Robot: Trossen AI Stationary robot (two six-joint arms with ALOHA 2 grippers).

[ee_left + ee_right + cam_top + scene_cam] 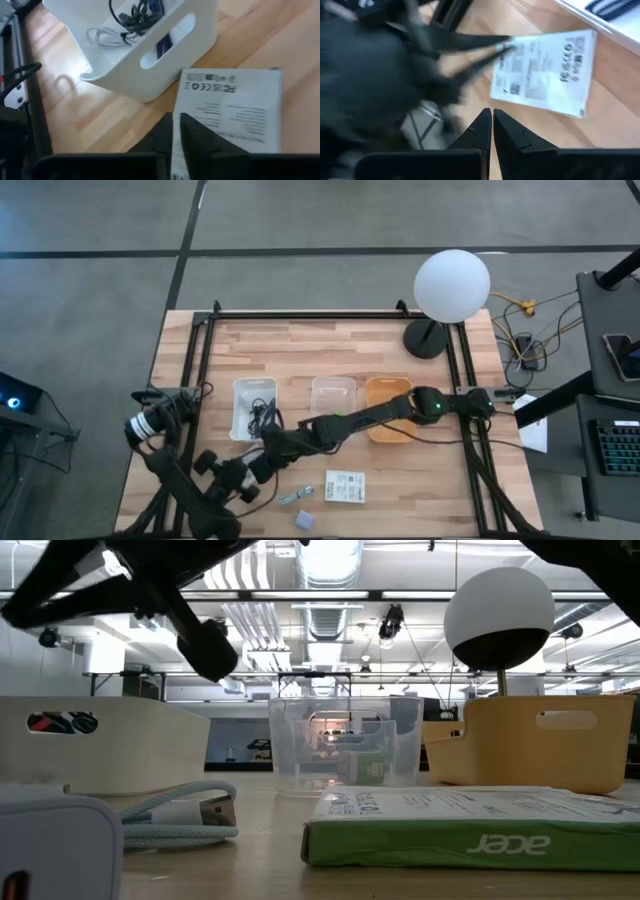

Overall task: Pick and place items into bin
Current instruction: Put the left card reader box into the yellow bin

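Apparently at the carry step, with one white printed card [230,107] pinched at its edge between the narrowed fingers of the left gripper [175,135]. Hard to be sure of that hold from the wrist views, though a white strip does show between the two dark fingers. Found just beside the handled wall of the white plastic bin [165,65], not yet over its rim; cannot tell whether lifted off the wooden desk [300,350] or resting on it. Already lying inside that bin: a coiled black cable [263,416]. Close by, reaching across from the far side, the right gripper [492,130], fingers pressed together on nothing. Left out on the desk near its front edge: a flat green-edged white packet [345,486], a small bundled grey-blue cable and a small grey-blue cube [305,521]. Next, probably: raise the card clear of the bin's wall, bring it over the opening without brushing the right arm, then spread the fingers to drop it.
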